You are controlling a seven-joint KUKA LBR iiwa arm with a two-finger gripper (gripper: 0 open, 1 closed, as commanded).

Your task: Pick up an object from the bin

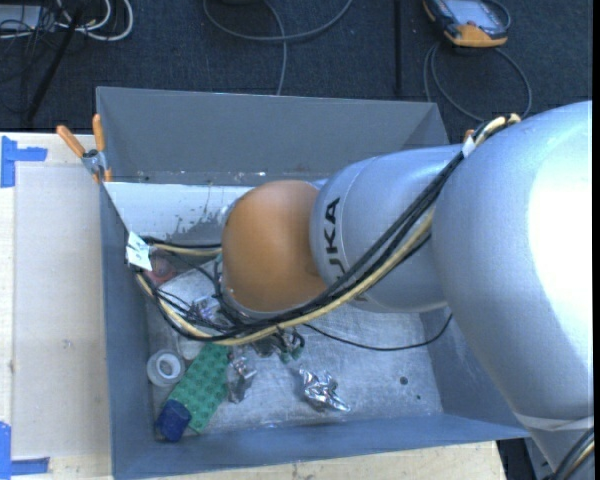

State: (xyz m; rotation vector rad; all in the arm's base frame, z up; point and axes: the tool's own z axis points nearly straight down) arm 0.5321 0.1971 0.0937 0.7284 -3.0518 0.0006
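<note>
Nothing looks picked yet; the gripper (246, 324) hangs low in the bin (280, 133), its state impossible to tell.
Green perforated pad (208, 380), tape roll (164, 367) and crumpled foil (322, 390) lie loose on the floor nearby.

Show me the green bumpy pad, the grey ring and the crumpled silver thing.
green bumpy pad (208, 376), camera view, middle of its top face
grey ring (153, 368), camera view, left side of its rim
crumpled silver thing (322, 391), camera view, its middle
</note>
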